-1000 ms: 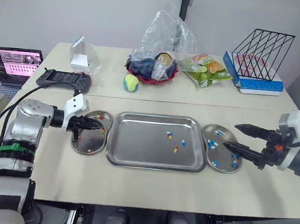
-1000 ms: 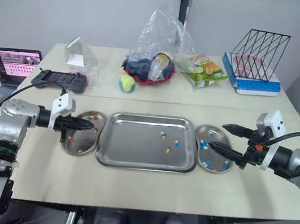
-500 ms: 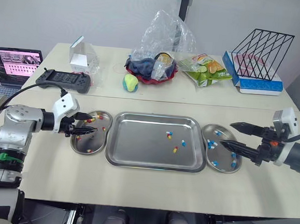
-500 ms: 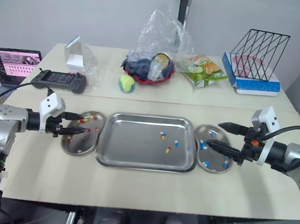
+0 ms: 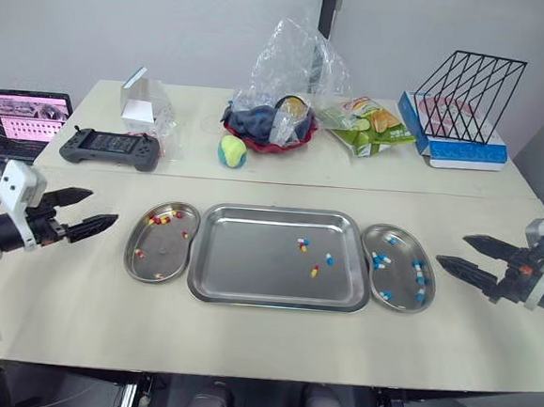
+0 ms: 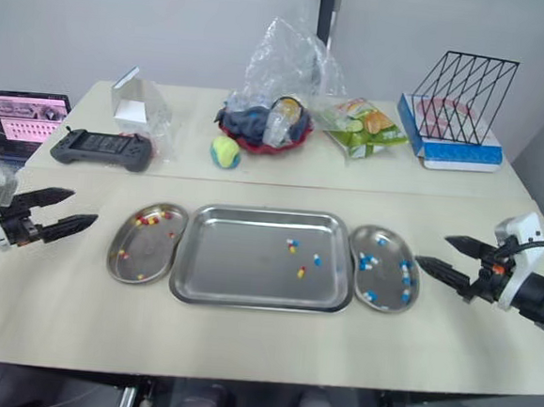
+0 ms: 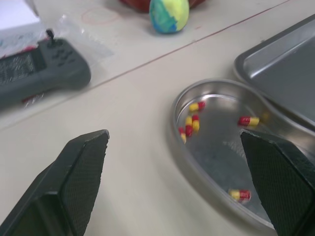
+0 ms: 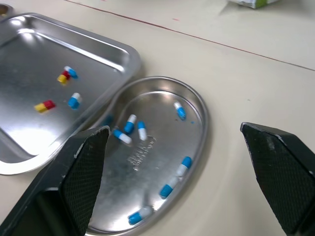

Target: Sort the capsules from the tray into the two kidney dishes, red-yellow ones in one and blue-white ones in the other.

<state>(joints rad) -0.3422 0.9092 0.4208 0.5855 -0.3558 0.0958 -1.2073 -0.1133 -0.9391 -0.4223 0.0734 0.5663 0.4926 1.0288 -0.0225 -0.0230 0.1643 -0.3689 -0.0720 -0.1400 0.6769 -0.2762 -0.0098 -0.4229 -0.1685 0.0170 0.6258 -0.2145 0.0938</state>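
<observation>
Locate tray (image 5: 248, 263) at frame centre on counter (image 5: 242, 343). Note 4 capsules in it, all right of tray centre:
- touching pair (image 5: 302, 245), one red-yellow, one blue-white
- lone blue-white capsule (image 5: 330, 259) near it, lower right
- red-yellow capsule (image 5: 315, 272) lower still

Find left dish (image 5: 159, 256) w/ red-yellow ones at centre-left and right dish (image 5: 398, 279) w/ blue-white ones at centre-right, each just beside tray.

Check left pincer (image 5: 104, 204) at far left edge: spread wide, empty, close beside left dish. Check right pincer (image 5: 451, 250) at far right edge: spread wide, empty, near right dish.

Treat right arm as nearer. Expect left arm to reach rightward over left dish to a red-yellow capsule. Long axis of lone blue-white capsule: roughly up and down in right wrist view, tilted slightly.
</observation>
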